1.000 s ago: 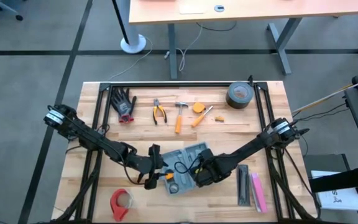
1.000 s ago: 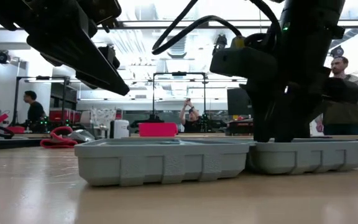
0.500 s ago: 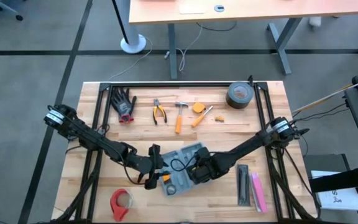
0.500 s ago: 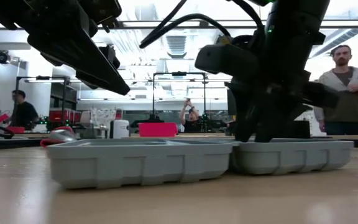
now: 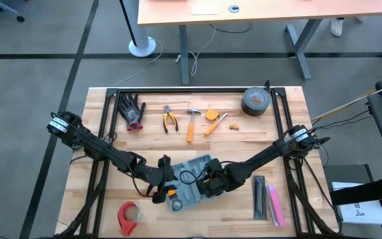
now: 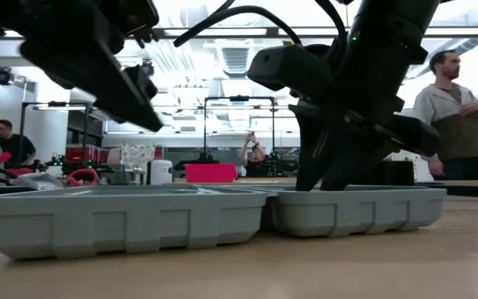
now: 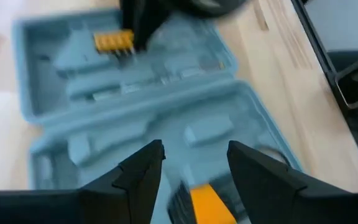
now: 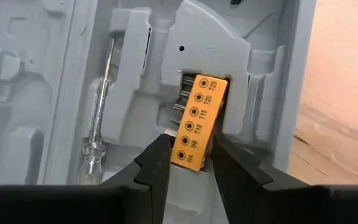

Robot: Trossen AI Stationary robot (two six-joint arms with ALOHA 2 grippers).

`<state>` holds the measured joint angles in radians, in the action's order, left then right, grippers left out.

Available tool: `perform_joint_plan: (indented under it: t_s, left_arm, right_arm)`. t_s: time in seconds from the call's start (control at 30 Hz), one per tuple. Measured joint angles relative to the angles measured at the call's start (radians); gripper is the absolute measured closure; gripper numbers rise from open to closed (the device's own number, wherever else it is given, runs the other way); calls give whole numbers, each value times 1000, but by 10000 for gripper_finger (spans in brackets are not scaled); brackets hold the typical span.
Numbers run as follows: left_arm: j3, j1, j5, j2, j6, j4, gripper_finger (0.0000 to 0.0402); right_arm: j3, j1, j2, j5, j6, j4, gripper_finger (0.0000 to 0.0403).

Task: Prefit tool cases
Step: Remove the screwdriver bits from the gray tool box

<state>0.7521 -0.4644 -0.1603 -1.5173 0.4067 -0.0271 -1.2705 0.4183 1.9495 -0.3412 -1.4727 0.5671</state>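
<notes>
I'm pinching the orange bit holder [image 8: 197,122] in the right gripper [image 8: 189,163], its length lining up with the slot in the tool case [image 8: 55,93] directly ahead.

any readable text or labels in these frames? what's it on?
"T25", "T20", "T15", "T10", "H6", "H4": one under the other on the orange bit holder, gripped between the fingers of the right gripper over the open tool case.
White paper off the table's right edge: print too small to read.
Nothing else legible.
</notes>
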Motion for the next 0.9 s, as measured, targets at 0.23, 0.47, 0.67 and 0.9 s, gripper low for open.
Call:
perform_joint_plan:
  t_s: [0.23,0.47,0.67,0.9]
  left_arm:
    - [0,4,13,0,70,117,217]
    - [0,12,-15,-12,94,120,218]
    - [0,25,-20,-91,105,128,221]
    - [0,53,-21,-119,135,139,216]
  right_arm:
    - [4,0,0,0,7,-1,295]
    - [6,0,0,0,9,-1,305]
    - [6,0,0,0,11,-1,311]
    - [11,0,0,4,18,-2,302]
